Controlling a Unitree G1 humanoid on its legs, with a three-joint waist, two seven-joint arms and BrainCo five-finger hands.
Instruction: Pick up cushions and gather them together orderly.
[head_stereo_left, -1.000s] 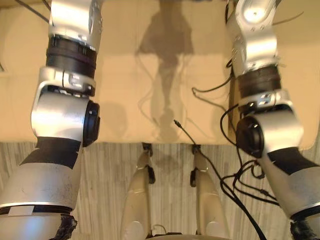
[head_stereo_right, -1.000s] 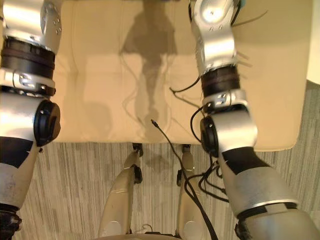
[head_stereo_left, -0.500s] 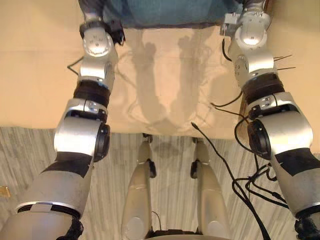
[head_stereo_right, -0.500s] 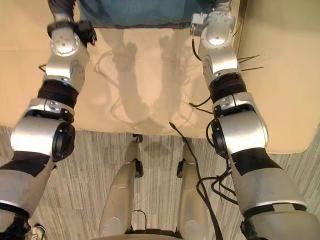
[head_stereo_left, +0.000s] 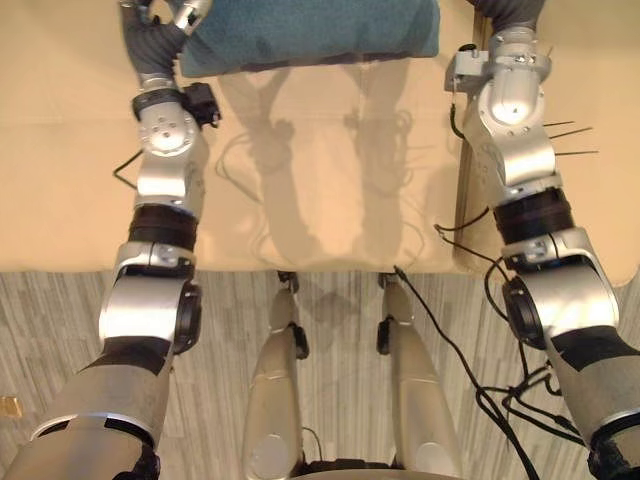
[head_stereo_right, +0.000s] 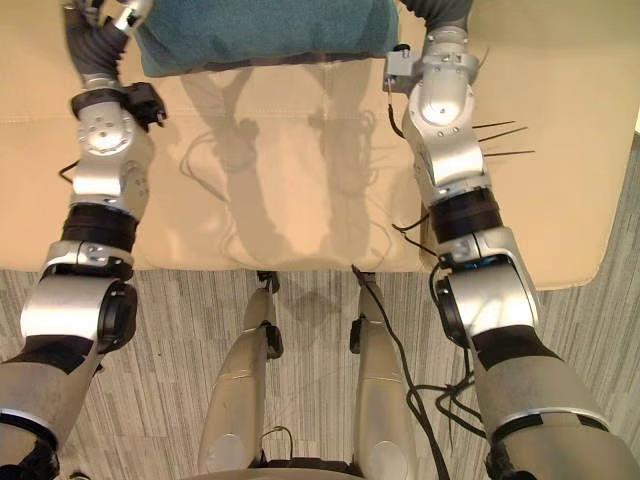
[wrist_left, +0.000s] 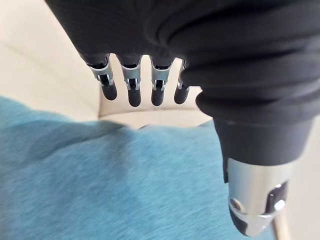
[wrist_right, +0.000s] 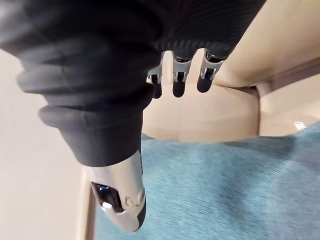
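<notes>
My two head cameras sit side by side and look straight down. Both take in the beige sofa seat (head_stereo_left: 330, 180), its near edge, the striped floor (head_stereo_left: 220, 350) and the teal cushion (head_stereo_left: 310, 35) toward the seat's far side. Each wrist camera looks along its own hand, my left hand (wrist_left: 131, 86) and my right hand (wrist_right: 179, 82), from very close, onto that same cushion and seat.

Single teal cushion (head_stereo_left: 310, 30): oblong, plump, covered in a finely textured fabric. It lay at 12 o'clock in the head views, with its long axis running from 9 to 3 o'clock and its far part cut off by the frame edge. Its near long edge cast a narrow shadow on the beige padded seat (head_stereo_left: 330, 180). Whether it rested on the seat or stood just clear could not be told. The cloth was smooth, with one shallow fold.
</notes>
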